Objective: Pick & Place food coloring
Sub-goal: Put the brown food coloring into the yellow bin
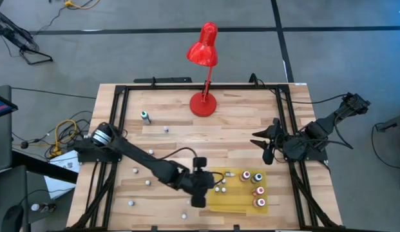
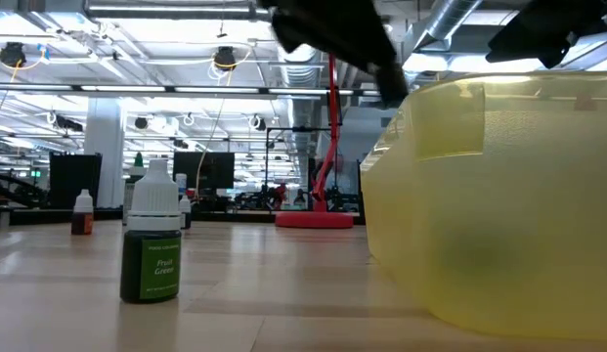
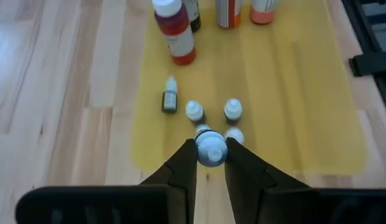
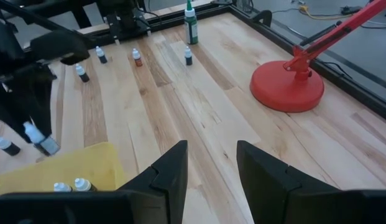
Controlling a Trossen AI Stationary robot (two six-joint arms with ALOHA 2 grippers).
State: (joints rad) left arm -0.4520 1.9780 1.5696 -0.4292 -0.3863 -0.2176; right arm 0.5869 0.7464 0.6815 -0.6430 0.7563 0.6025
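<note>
A small dropper bottle with a pale cap [image 3: 211, 150] is gripped between the two dark fingers of the left pincer [image 3: 211, 163], which is closed on it. In the high view this pincer [image 1: 200, 187] is positioned at the 9 o'clock edge of the yellow flexible mat [image 1: 272, 207], so the bottle is judged to be in the course of being set down there.

The mat serves as the collection area. Four small pale-capped bottles [image 3: 194, 111] stand just ahead of the held one, a fifth small bottle [image 3: 170, 99] lies on its side on the mat, and larger red and orange capped bottles [image 1: 257, 191] are grouped toward the mat's 3 o'clock side. The grouping keeps placed items apart from those still to be picked.

Further small bottles [image 4: 137, 57] remain scattered on the wooden table [image 1: 238, 125], mostly toward 9 o'clock; one green-labelled bottle [image 2: 152, 244] stands upright close to the low camera.

The right pincer [image 4: 210, 167] is held open and empty, near the table's 3 o'clock edge, clear of the working area. A red desk lamp [image 1: 204, 71] stands at 12 o'clock, well apart from the mat.
</note>
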